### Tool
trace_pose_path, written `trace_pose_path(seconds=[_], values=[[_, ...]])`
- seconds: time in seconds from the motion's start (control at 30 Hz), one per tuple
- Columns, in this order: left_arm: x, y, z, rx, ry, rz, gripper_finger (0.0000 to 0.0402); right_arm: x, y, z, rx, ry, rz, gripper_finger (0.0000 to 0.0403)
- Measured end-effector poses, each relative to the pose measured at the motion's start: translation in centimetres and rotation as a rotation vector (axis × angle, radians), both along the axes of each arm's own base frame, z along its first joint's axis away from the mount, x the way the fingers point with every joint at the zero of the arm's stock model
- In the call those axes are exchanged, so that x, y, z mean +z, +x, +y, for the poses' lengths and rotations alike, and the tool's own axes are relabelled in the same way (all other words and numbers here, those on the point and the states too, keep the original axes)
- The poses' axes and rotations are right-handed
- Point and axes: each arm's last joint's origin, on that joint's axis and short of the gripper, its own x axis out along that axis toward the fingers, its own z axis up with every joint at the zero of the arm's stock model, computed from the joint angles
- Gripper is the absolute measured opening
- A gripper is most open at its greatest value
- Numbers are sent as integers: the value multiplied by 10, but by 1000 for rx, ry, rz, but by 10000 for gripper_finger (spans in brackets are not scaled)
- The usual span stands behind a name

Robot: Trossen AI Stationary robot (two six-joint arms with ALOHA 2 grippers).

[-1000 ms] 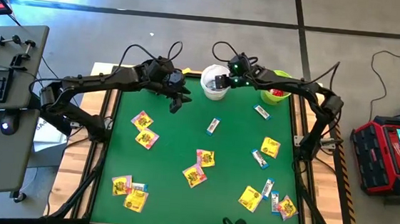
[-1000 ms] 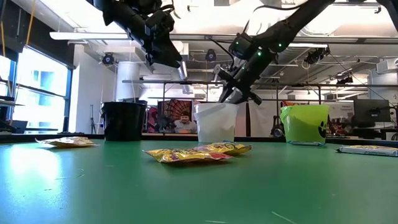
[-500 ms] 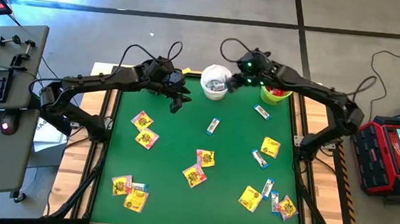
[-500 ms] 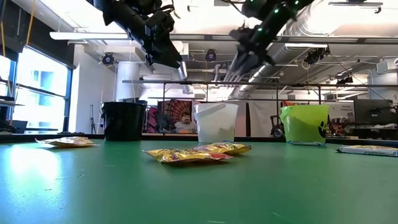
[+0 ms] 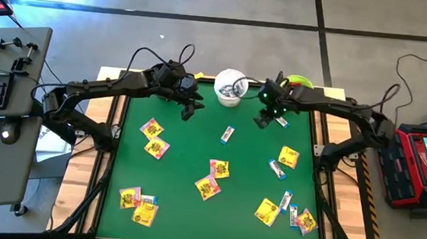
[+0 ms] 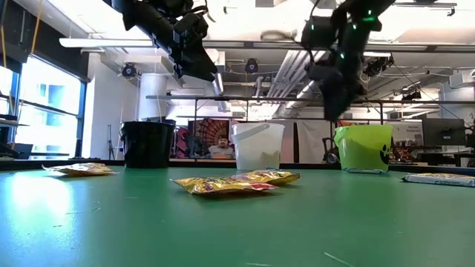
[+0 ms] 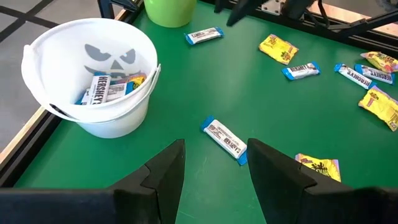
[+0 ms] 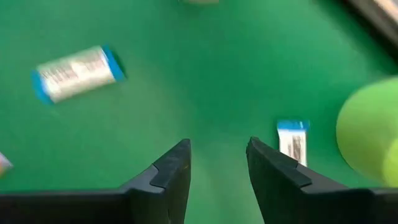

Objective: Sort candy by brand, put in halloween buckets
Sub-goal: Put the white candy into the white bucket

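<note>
Right claw (image 5: 263,120) hangs above the green surface (image 5: 196,149), fingers parted and empty. Just beside it lies a white-and-blue packet (image 8: 291,141), with the lime green bucket (image 8: 369,129) right behind that. A second white-and-blue packet (image 5: 227,135) lies a little farther off, toward the middle of the surface. The white bucket (image 5: 230,88) stands near the right claw, between it and the left claw (image 5: 187,108), and already holds packets. Left claw hovers with its fingers apart and empty, the black bucket (image 6: 147,143) close beside it. Yellow packets (image 5: 154,147) and more white-and-blue ones lie scattered well away from both claws.
</note>
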Motion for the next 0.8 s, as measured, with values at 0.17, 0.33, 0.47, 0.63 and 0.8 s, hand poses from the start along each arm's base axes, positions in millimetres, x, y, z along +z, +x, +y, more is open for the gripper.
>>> trace_pose_path(seconds=[0.17, 0.33, 0.47, 0.63, 0.8], values=[[0, 0, 0, 0, 0, 0, 165, -30, -3, -6, 63, 37, 130, 142], [0, 0, 0, 0, 0, 0, 165, -56, -2, -25, 72, 41, 255, 142], [0, 0, 0, 1, -3, 2, 165, -75, -2, -41, 67, 61, 305, 142], [-1, -1, -1, 1, -9, 14, 165, -86, -5, -55, 56, 35, 351, 139], [-2, -1, -1, 0, -14, 26, 165, -87, -9, -64, 52, 28, 355, 116]])
